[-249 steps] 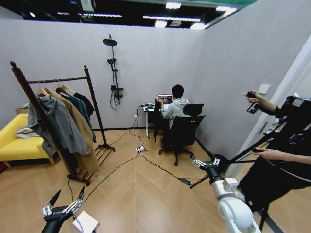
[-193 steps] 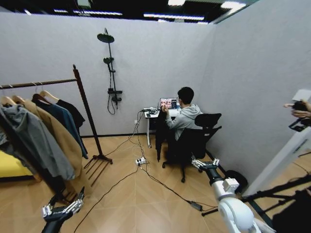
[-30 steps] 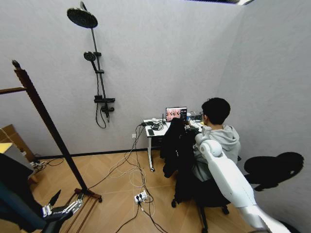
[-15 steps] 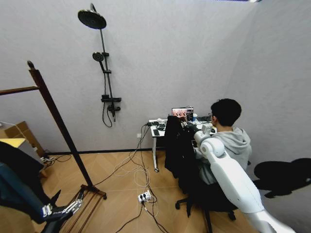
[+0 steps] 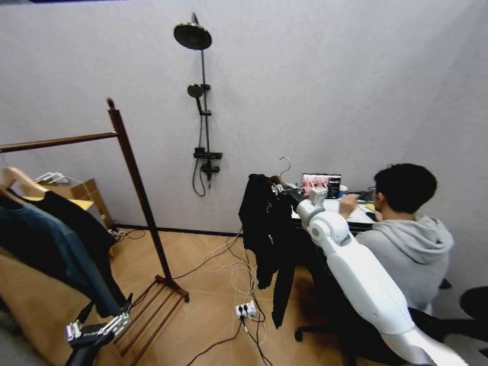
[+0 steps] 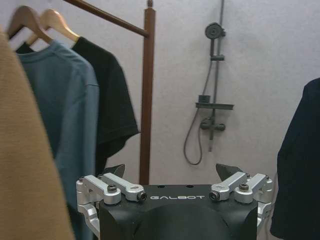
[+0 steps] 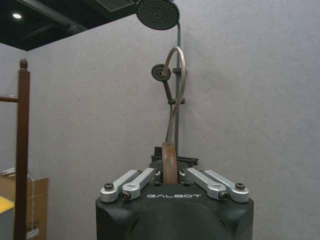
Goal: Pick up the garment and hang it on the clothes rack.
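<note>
The right gripper [image 7: 170,176] is clamping the hanger [image 7: 172,130] neck. The garment [image 5: 267,229] is hanging limp, well apart from the rack [image 5: 137,191]. Soft and swaying; the hanger is the firm hold. The left gripper [image 5: 97,326], spread wide, is idling near the rack's foot.

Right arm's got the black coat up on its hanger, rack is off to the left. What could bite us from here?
1. The right gripper pinches only the hanger neck, so it may swivel or slip.
2. The garment hangs low above the floor cables and power strip; the hem could drag or snag.
3. The clothes rack rail is crowded at one end, leaving little room for the hook there.
</note>
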Robot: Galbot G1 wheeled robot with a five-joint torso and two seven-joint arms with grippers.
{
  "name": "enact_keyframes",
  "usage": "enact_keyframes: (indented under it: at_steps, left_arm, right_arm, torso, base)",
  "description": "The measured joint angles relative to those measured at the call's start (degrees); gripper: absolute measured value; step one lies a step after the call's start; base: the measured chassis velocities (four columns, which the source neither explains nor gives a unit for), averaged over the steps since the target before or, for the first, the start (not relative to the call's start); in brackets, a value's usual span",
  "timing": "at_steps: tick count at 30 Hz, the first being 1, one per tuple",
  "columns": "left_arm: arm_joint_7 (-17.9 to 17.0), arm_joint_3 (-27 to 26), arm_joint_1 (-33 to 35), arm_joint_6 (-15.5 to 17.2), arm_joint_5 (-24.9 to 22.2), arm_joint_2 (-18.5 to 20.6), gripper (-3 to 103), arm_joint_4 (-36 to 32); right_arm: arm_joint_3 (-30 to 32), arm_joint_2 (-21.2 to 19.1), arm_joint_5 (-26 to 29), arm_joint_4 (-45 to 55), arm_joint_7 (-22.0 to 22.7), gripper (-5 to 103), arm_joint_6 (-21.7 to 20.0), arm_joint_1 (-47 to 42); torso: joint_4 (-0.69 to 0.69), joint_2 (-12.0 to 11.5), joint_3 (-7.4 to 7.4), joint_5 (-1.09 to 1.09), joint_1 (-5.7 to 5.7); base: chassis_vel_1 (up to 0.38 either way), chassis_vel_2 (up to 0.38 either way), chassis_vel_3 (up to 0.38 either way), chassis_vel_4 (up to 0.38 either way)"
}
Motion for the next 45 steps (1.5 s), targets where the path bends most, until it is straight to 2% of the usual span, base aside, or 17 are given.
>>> enact_keyframes:
  at_steps: [13, 19, 23, 31, 36, 45]
  left_arm:
    - [0.0, 0.0, 0.0, 0.0, 0.0, 0.0, 100, 0.0]
    - [0.0, 0.0, 0.0, 0.0, 0.0, 0.0, 100, 0.0]
    - [0.0, 0.0, 0.0, 0.0, 0.0, 0.0, 100, 0.0]
    - [0.0, 0.0, 0.0, 0.0, 0.0, 0.0, 100, 0.0]
    - [0.0, 0.0, 0.0, 0.0, 0.0, 0.0, 100, 0.0]
    - [0.0, 0.0, 0.0, 0.0, 0.0, 0.0, 100, 0.0]
  right_arm:
    - [5.1, -2.1, -0.5, 3.9, -0.9, 10, -0.7, -6.1]
    - [8.8, -4.2, -1.1, 6.4, 0.4, 10, -0.9, -9.5]
    - [10.9, -5.0, -0.9, 8.5, 1.0, 10, -0.8, -12.2]
    - [13.3, -5.1, -2.3, 10.0, 1.5, 10, -0.1, -15.6]
    - [16.1, -4.7, -4.5, 11.2, 3.8, 10, 0.4, -19.4]
    - [22.3, -5.2, -2.6, 17.1, 2.4, 10, 0.1, -28.6]
  torso:
    - [-0.02, 0.0, -0.01, 0.01, -0.02]
    - [0.0, 0.0, 0.0, 0.01, 0.0]
    - [-0.03, 0.0, 0.0, 0.03, 0.0]
    - [0.0, 0.0, 0.0, 0.0, 0.0]
    - [0.03, 0.0, 0.0, 0.0, 0.0]
    - [-0.07, 0.0, -0.01, 0.0, 0.0]
  base:
    - [0.123, 0.128, 0.125, 0.129]
    - [0.14, 0.123, 0.12, 0.128]
    - [0.103, 0.116, 0.135, 0.125]
    - [0.128, 0.124, 0.131, 0.135]
    - [0.118, 0.117, 0.126, 0.099]
    - [0.02, 0.03, 0.035, 0.029]
